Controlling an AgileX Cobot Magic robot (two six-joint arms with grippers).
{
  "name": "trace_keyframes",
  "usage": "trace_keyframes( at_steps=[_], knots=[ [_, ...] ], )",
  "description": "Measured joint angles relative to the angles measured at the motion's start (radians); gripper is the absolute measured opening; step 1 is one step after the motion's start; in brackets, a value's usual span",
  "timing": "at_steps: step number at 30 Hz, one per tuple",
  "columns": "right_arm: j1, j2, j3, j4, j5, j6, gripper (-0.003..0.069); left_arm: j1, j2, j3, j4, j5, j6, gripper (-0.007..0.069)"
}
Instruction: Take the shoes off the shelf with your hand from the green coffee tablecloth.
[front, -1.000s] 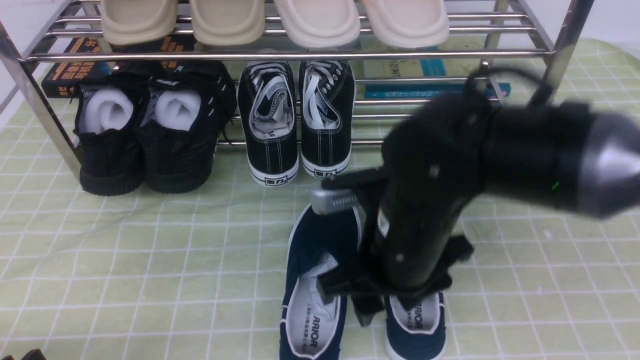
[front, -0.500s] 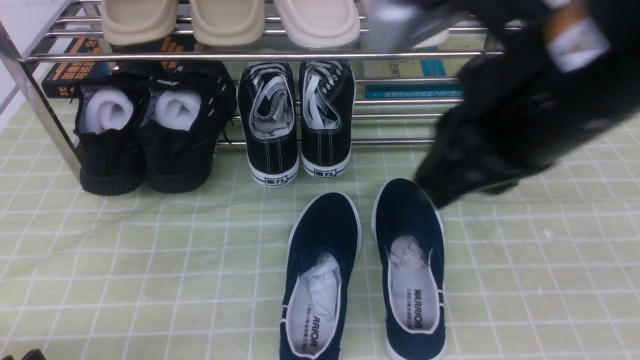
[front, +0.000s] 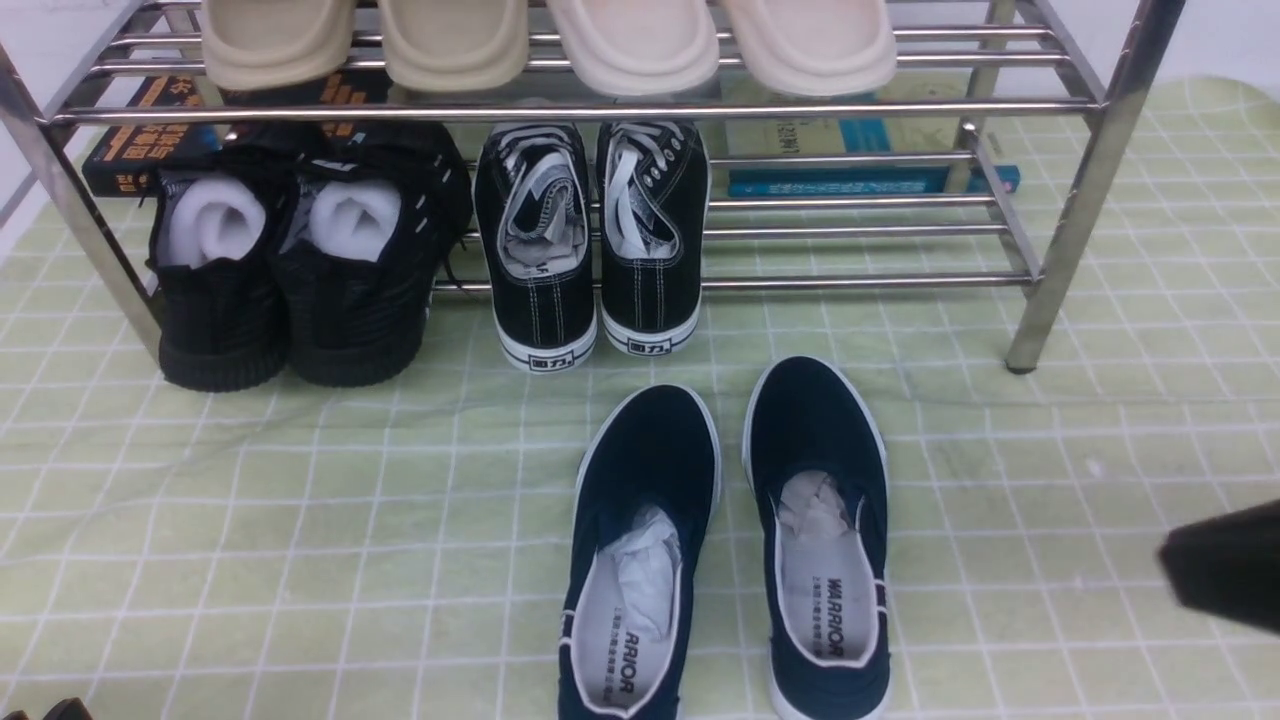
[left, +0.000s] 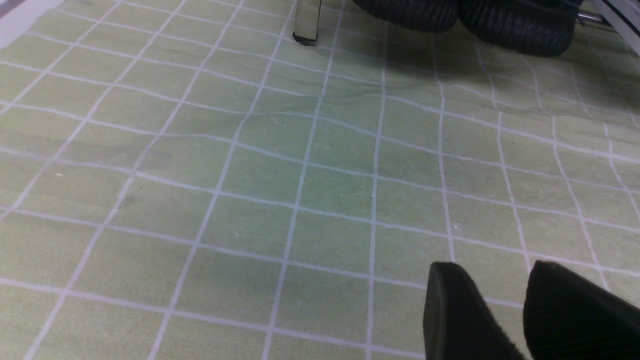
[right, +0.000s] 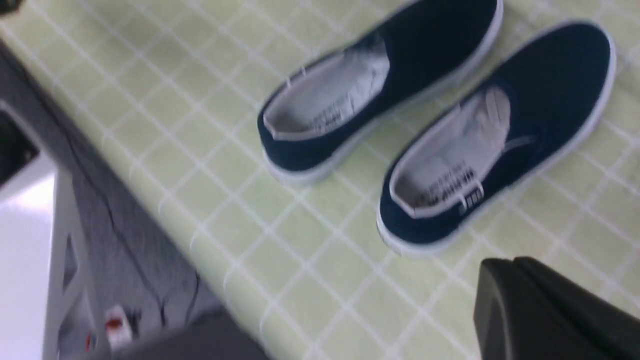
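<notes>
Right fingers (right: 520, 305) are closed, holding nothing; beyond them, the shoes (right: 555, 90) lie paired on the cloth (right: 280, 215), probably because placing is finished. Left fingers (left: 450, 305) stand slightly open.

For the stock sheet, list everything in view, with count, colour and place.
Navy slip-on shoes: two, navy with white soles, on the cloth in front of the rack
Tablecloth: one, pale green with white grid, under the rack
Shoe rack: one, shiny metal, at the back
Beige shoes: four, beige to cream, upper tier
Bulky shoes: two, black, lower tier, left
Lace-up sneakers: two, black and white, lower tier, middle
Books: count unclear, dark with orange print and teal among them, behind the lower tier
Left gripper: one, black, above the cloth
Right gripper: one, black, near the navy shoes, shut and empty
</notes>
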Motion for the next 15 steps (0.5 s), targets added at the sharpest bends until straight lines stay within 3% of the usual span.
trace_keyframes(
  at_steps=[6,15],
  knots=[
    [0.0,-0.05,0.256,0.0,-0.376,0.0,-0.0011,0.0,0.0,0.0,0.0,0.0,0.0,0.0242],
    [0.0,-0.05,0.401,0.0,-0.438,0.001,-0.0007,0.0,0.0,0.0,0.0,0.0,0.0,0.0242]
  ],
)
